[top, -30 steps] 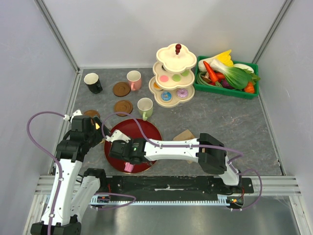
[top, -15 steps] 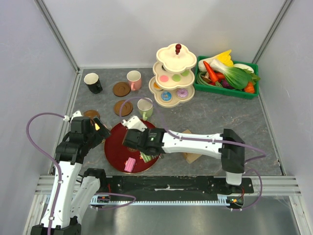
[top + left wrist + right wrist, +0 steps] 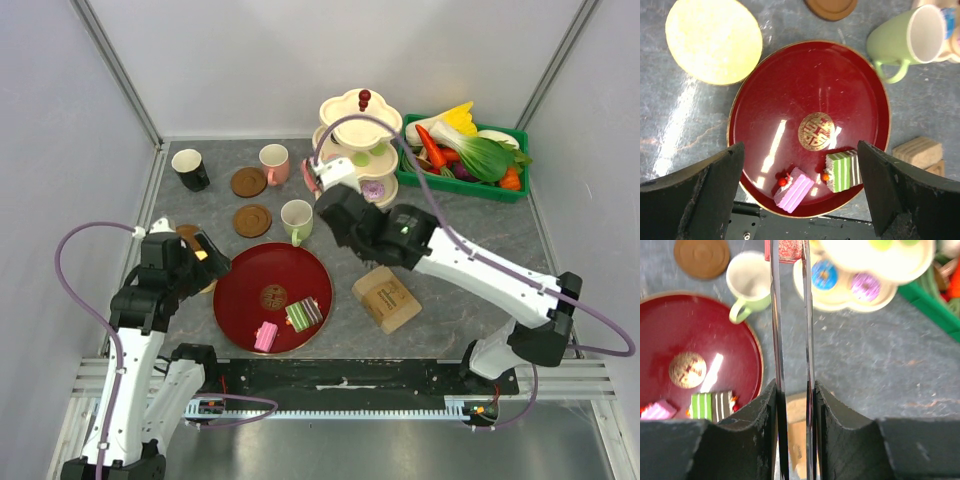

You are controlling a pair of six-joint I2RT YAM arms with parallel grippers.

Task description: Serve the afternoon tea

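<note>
Observed: the right gripper (image 3: 318, 176) is at the left side of the tiered stand (image 3: 360, 108), well above the bottom tier, its fingers pressed almost together. A red sparkly piece (image 3: 785, 250) lies at the tips. It is pinched between them.

The left gripper (image 3: 200, 258) hangs spread wide beside the red tray (image 3: 235, 280), holding nothing. On the tray lie a pink cake slice (image 3: 265, 336) and a green cake slice (image 3: 304, 314), near each other at the front rim.

Judgement: a further pastry is being carried from the tray to the stand. Recommended: come in clear of the tiers, lower gently so the stand does not tip, steer clear of the green mug (image 3: 296, 217), and set down on the stand.
</note>
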